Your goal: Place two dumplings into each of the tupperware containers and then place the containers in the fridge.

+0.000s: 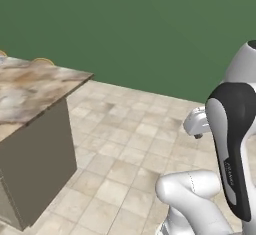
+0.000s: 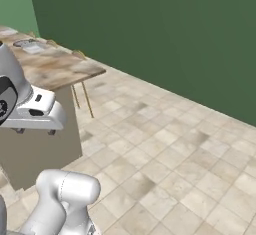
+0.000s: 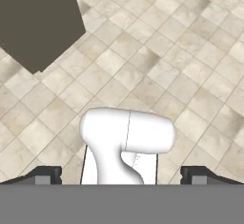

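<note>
My gripper (image 3: 121,176) is open and points down at the tiled floor, its two dark fingertips (image 3: 47,175) set wide apart with nothing held between them. From the right base view the gripper (image 2: 35,131) hangs beside the end of a kitchen island, level with its side panel. From the left base view the gripper (image 1: 198,135) peeks out from behind my dark forearm. What may be the dumplings and the tupperware containers are far off on the island; the fridge is out of view.
A brown marble-topped island (image 1: 30,86) with taupe sides stands to my left, its corner (image 2: 97,70) close by. Small pale shapes (image 2: 31,47) lie at its far end, too small to identify. A tan stool (image 2: 80,86) stands behind it. Beige tiled floor (image 2: 170,149) runs to a green wall (image 1: 150,24).
</note>
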